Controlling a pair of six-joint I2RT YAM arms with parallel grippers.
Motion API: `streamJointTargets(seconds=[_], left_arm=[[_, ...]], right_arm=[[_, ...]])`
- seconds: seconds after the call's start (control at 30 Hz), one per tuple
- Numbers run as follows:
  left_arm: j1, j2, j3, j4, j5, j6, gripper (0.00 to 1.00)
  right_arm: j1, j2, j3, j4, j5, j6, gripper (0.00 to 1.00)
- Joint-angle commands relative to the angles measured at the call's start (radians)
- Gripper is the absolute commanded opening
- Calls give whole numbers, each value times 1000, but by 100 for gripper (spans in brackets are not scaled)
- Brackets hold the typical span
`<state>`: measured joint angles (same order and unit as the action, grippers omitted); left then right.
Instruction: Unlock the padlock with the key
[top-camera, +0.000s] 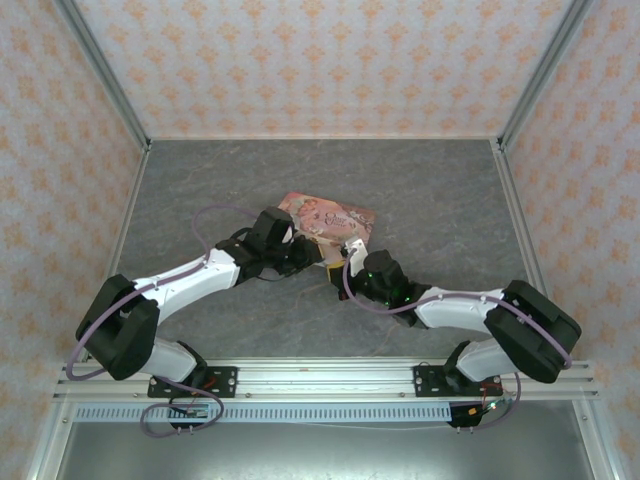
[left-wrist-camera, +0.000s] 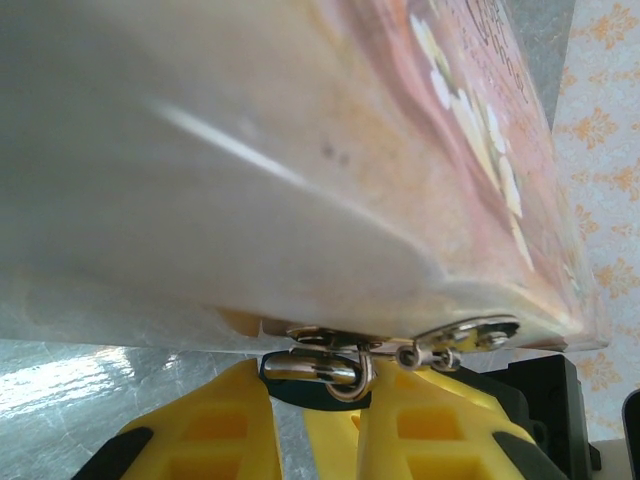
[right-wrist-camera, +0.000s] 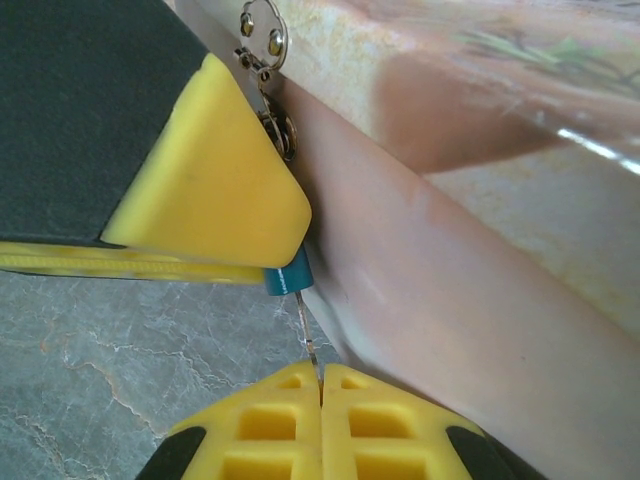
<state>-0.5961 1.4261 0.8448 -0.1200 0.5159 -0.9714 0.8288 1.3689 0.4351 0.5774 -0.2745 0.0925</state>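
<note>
The tiny teal padlock (right-wrist-camera: 288, 273) hangs at the pink tin's (top-camera: 330, 222) near edge, its silver shackle (left-wrist-camera: 325, 370) hooked through the tin's metal hasp (left-wrist-camera: 460, 338). My left gripper (left-wrist-camera: 315, 400) is shut on the padlock's dark body, one yellow finger (right-wrist-camera: 210, 170) covering most of it. A thin metal key (right-wrist-camera: 310, 335) runs from the padlock's lower end down into my right gripper (right-wrist-camera: 322, 385), which is shut on it. In the top view both grippers meet at the tin's near edge, left gripper (top-camera: 303, 255) and right gripper (top-camera: 350, 260).
The tin lies on a grey marbled floor (top-camera: 430, 200) inside patterned walls. A metal rail (top-camera: 320, 378) runs along the near edge by the arm bases. Free floor lies left, right and behind the tin.
</note>
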Motion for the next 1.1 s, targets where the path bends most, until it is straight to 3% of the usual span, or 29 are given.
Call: streamJointTargets(seconds=[0.0,1.07], left_arm=[[-13,7,40,35,23,-1,18],[-19,25,53,36,36,-10,18]], right_arm=[[3,-30,-13,55,25,9,0],[3,0,-16,112,9,22,0]])
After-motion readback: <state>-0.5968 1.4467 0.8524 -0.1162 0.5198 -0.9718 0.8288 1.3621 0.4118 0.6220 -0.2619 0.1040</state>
